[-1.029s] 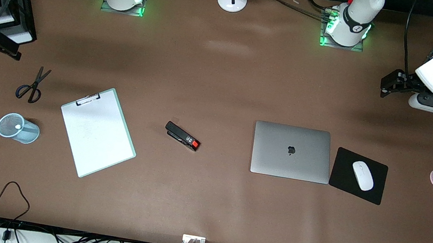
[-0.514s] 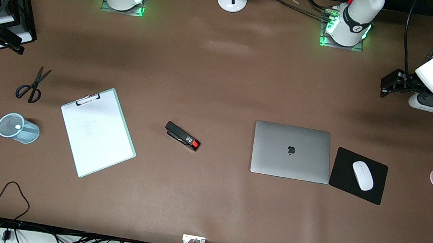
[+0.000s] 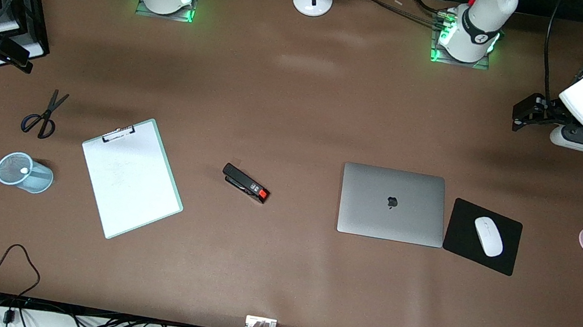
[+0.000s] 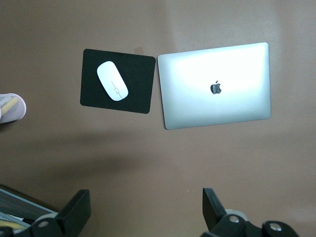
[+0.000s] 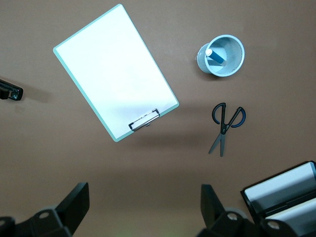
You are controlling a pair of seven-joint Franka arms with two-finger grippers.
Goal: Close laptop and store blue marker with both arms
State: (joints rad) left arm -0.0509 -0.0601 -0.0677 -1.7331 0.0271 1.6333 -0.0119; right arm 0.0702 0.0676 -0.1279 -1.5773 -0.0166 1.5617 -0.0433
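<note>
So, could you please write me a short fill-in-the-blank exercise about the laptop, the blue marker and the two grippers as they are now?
1. The laptop lies with its lid ____.
2. The blue marker stands inside the light-blue mesh ____.
3. The white mouse rests on the black ____, beside the laptop.
4. The left gripper and the right gripper both have their fingers ____ and hold nothing.

Missing words: closed; cup; mouse pad; open

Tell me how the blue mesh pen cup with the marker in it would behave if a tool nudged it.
The blue mesh cup looks thin-walled and light, so it would probably slide or tip easily. It is round, so once over it may roll. The blue marker leans loosely inside and could shift or fall out.
</note>
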